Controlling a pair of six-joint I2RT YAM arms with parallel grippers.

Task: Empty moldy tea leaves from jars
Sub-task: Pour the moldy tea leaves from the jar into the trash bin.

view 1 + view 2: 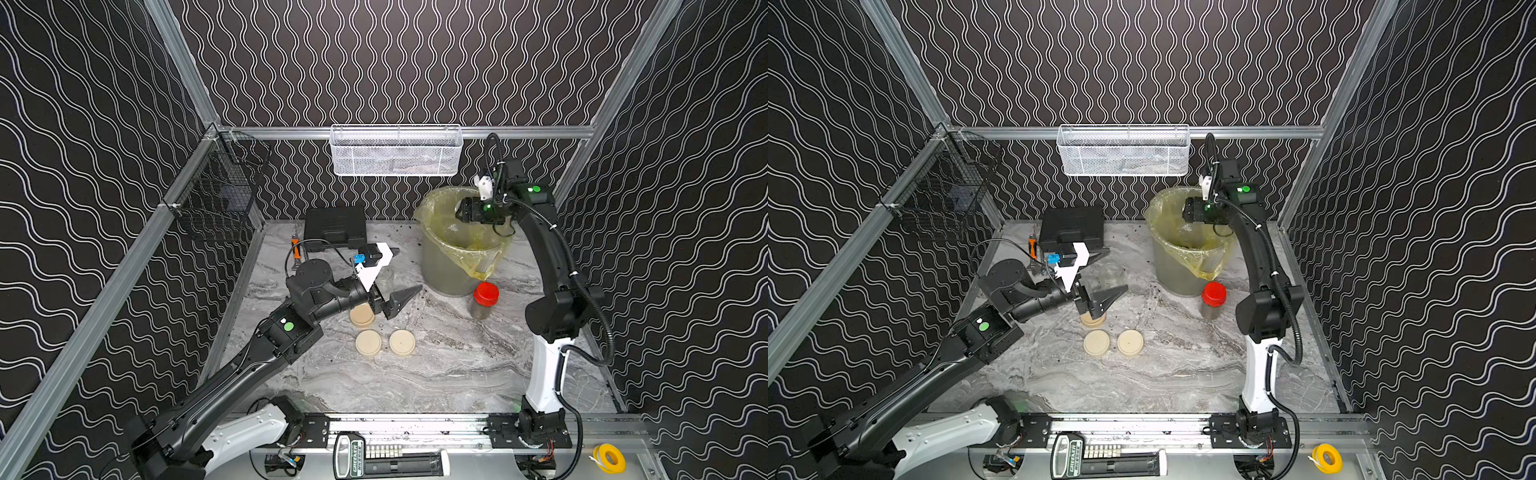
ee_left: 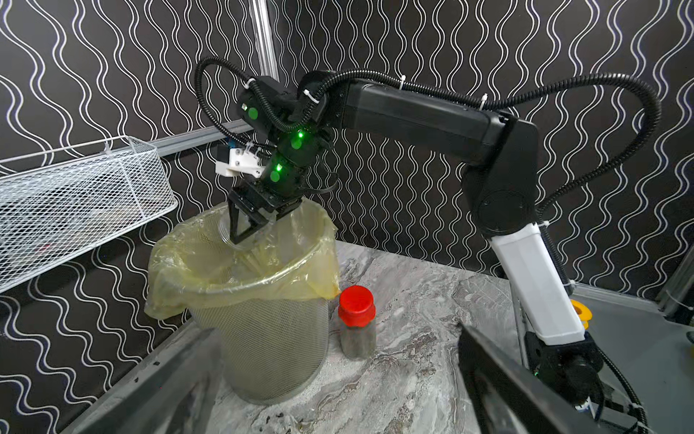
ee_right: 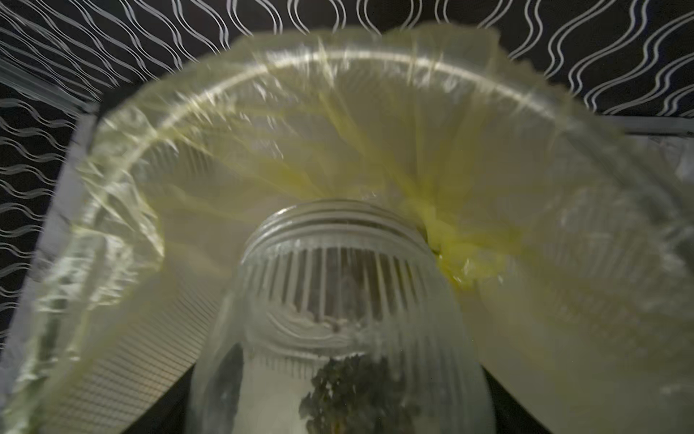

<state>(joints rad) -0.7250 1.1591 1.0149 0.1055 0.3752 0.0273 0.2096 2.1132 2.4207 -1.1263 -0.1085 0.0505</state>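
One ribbed clear jar (image 3: 338,270) over bin (image 3: 300,64), dark leaves (image 3: 356,390) clumped inside.

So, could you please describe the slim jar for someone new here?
Find the bin lined with a yellow bag at the back right. The jar stands close in front of it. It alone has a red lid; the other lids are cream.

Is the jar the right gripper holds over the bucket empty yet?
Not empty: a dark clump of tea leaves sits inside the lidless glass jar, mouth pointing into the yellow-lined bucket.
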